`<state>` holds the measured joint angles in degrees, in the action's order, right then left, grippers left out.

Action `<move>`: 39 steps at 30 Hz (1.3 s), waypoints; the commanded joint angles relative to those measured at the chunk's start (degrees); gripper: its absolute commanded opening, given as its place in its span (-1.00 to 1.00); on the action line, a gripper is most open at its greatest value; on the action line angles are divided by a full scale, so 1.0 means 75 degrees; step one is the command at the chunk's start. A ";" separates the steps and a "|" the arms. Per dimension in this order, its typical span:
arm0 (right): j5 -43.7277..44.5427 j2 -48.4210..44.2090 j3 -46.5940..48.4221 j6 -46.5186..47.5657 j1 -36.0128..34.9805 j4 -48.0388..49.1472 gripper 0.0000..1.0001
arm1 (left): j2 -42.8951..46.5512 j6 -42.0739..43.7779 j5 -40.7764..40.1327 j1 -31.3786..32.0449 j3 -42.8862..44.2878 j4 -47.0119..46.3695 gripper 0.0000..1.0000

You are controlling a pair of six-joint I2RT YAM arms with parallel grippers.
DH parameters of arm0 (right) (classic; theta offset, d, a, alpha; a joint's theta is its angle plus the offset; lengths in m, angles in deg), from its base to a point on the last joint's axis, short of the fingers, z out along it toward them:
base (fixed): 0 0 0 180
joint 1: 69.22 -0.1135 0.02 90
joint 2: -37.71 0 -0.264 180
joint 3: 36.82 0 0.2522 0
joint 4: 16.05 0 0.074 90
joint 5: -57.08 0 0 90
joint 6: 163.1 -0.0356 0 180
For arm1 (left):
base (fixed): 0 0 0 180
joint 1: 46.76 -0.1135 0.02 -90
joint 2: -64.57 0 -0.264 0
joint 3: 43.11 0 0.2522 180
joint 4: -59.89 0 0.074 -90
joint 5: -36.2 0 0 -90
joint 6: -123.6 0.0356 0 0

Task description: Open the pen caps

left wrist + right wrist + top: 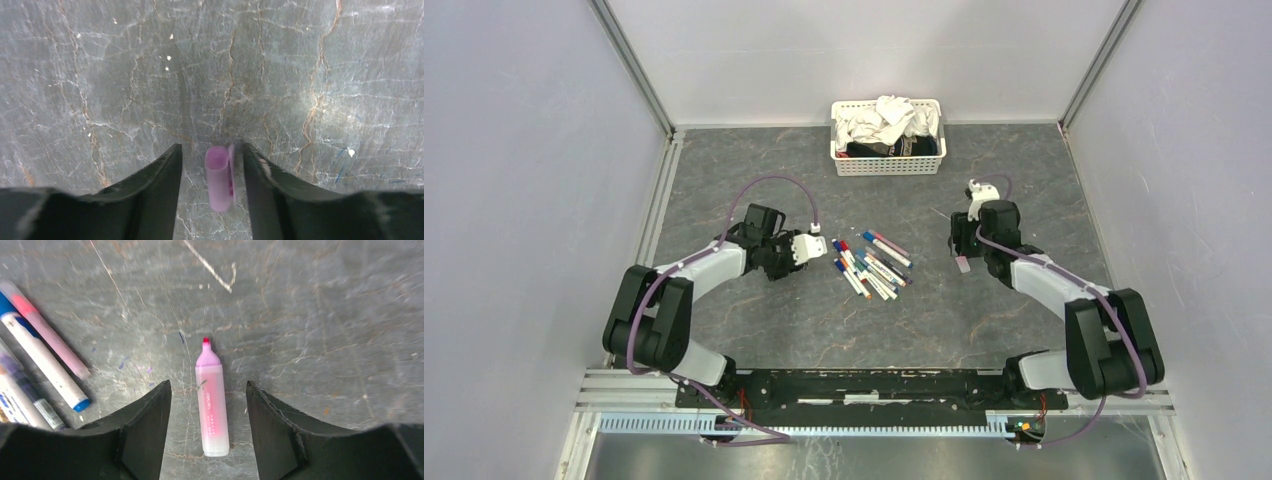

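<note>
From above, the loose heap of pens (872, 265) lies at the centre of the frame between the left gripper (812, 248) and the right gripper (962, 256), so either arm reaching in low could scatter them. The white basket (842, 165) at upper centre holds crumpled white cloths (882, 118) and something dark beneath; no pens or caps show in it. In the left wrist view the jaws stand apart with a pink cap (219, 177) between them, close beside the right-hand finger. Since it is not clamped, it may roll away out of easy reach. In the right wrist view the jaws are wide around an uncapped pink highlighter (211, 402) lying on the table (325, 315), touching neither finger. Its bare tip, pointing to the top of the frame, could smear the surface if nudged.
</note>
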<state>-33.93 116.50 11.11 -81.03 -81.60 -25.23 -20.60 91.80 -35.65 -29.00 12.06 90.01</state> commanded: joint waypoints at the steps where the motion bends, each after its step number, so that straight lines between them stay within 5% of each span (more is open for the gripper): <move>1: 0.0424 -0.0534 0.0638 0.0092 -0.0342 -0.0114 0.26 | -0.0043 0.0434 0.0304 0.0011 0.0304 0.0410 0.29; 6: -0.0516 0.0166 0.1802 0.0661 -0.1150 -0.0581 0.28 | 0.0386 0.0275 0.0508 -0.0001 0.0835 0.1004 0.84; 9: -0.0800 0.0749 0.2426 0.0989 -0.1746 -0.0933 0.24 | 0.0748 -0.0235 0.0681 -0.0017 0.1468 0.1534 0.99; 17: -0.0993 0.2177 0.3191 0.1547 -0.2485 -0.1229 -0.07 | 0.1324 -0.2291 0.0838 -0.0215 0.3503 0.3285 1.00; 24: -0.0828 0.2728 0.3167 0.1584 -0.2602 -0.1079 -0.30 | 0.1956 -0.2593 0.0872 -0.0247 0.3808 0.4234 1.00; 39: -0.0614 0.3063 0.2726 0.1607 -0.2654 -0.0776 -0.18 | 0.2134 -0.2638 0.0915 -0.0247 0.3801 0.4825 1.00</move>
<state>-40.16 138.11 33.03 -69.73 -101.05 -32.99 -5.01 74.53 -30.67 -30.72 39.16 124.85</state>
